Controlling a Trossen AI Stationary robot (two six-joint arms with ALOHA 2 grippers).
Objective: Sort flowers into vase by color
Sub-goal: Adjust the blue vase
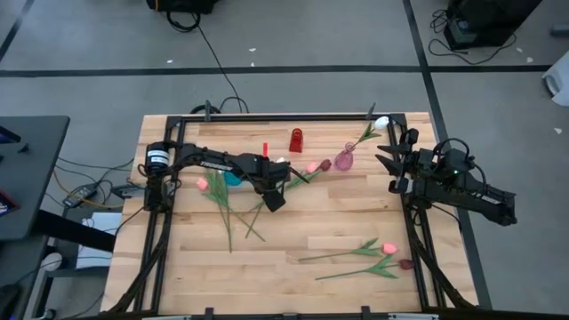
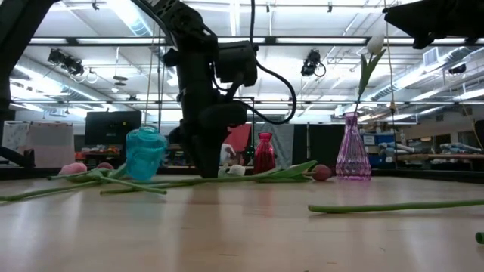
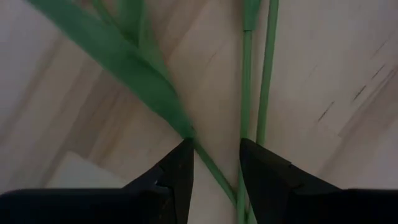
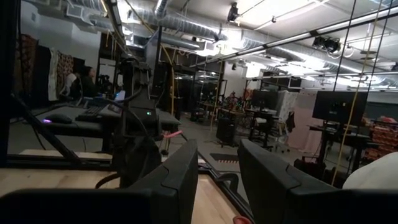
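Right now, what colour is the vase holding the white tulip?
Translucent pink-purple vase; the low view shows it best.

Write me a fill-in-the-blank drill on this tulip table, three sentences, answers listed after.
1. The white tulip stands in the ____ vase.
2. The left claw straddles a green ____ on the table.
3. The red vase holds ____ flowers.

Answers: pink; stem; no

floor: grey, taped (image 1: 311,44) | ceiling: strip lights (image 2: 136,19) | monitor (image 4: 339,106)
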